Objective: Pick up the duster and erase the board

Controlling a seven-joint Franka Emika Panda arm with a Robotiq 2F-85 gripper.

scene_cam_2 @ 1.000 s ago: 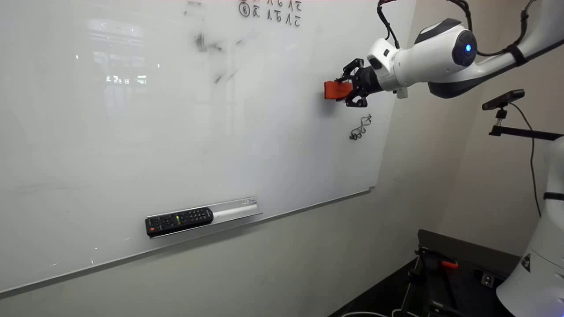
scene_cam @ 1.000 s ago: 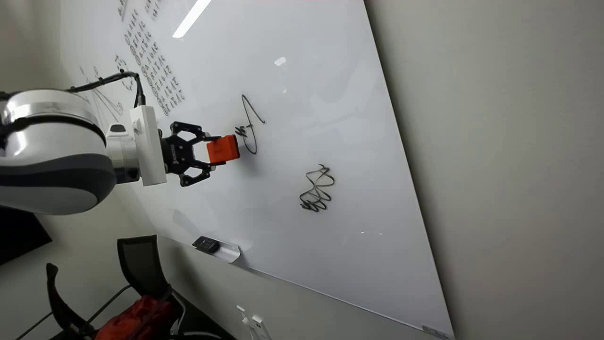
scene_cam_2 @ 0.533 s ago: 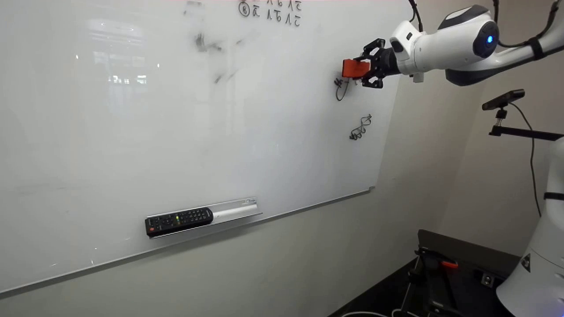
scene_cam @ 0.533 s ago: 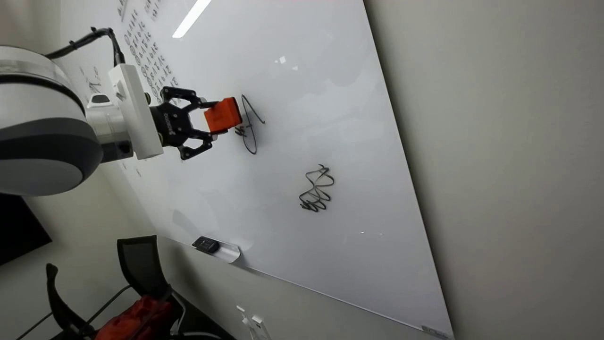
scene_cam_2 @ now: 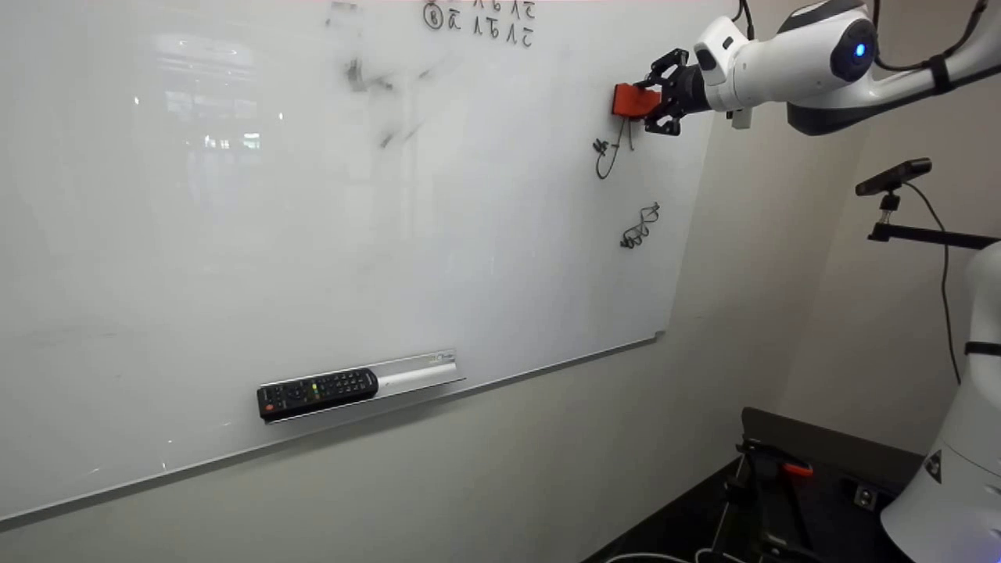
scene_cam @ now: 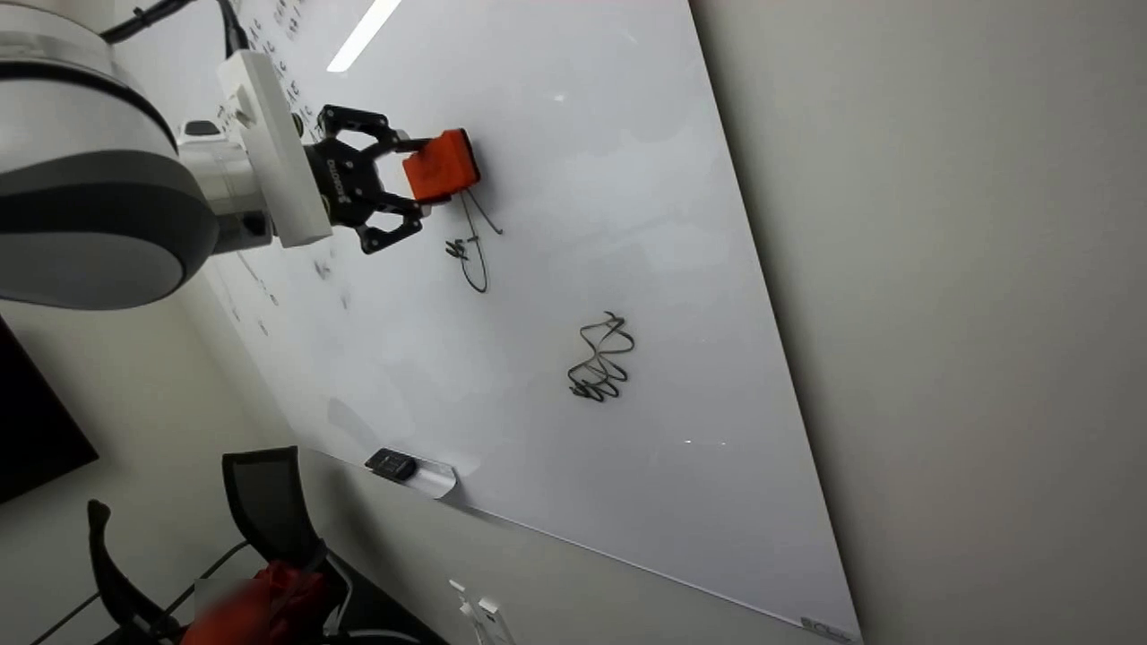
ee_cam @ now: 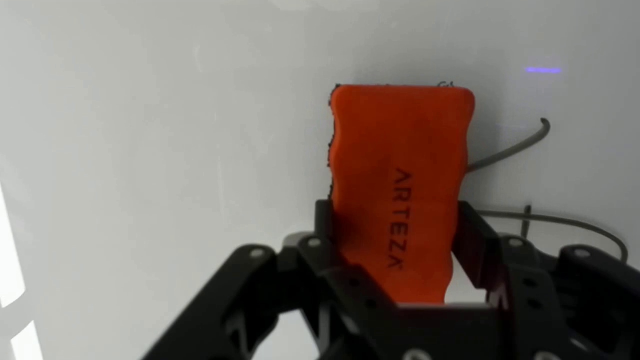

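My gripper (scene_cam: 426,174) has the red duster (ee_cam: 400,125) pinched in its grip, facing the board (scene_cam_2: 469,250); whether the two touch, I can't tell from here. One black scribble (scene_cam: 474,239) shows just below the gripper, another scribble (scene_cam: 599,358) farther down.

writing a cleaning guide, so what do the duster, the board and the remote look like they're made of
Duster: smooth orange-red body, probably plastic or dense foam; its ragged dark edge hints at a felt-like face.
Board: glossy white, with bright light reflections; perhaps glass or coated steel, can't tell which.
Remote: dull black casing with small buttons, likely moulded plastic.
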